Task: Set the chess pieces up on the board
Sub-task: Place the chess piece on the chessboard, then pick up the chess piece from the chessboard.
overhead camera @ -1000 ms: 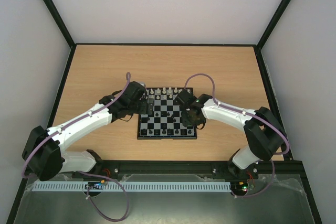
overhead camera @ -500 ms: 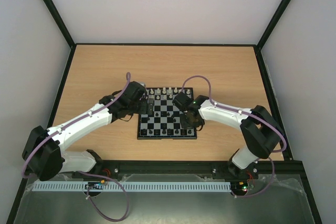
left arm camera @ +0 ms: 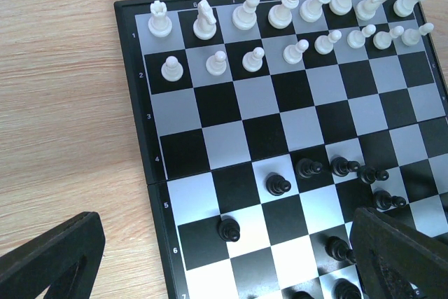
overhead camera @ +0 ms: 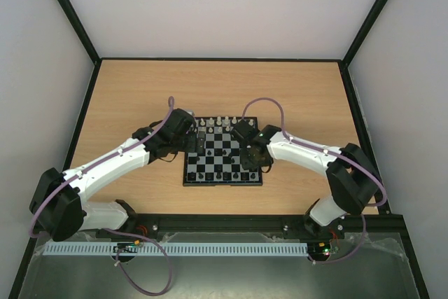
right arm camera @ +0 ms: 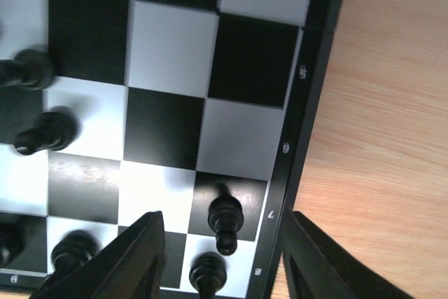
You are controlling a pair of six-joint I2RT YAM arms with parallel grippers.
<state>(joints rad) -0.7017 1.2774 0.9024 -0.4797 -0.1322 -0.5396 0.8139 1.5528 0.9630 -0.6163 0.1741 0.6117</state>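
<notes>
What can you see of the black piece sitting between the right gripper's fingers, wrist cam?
The black piece is a small, glossy, pawn-like figurine with a rounded head on a slimmer body, plastic by the look of it. It appears to stand upright on a dark square of the board, in the outermost column beside the border's 7 mark. It sits midway in the open right gripper, and neither of the fingers touches it. Only the board touches it.
</notes>
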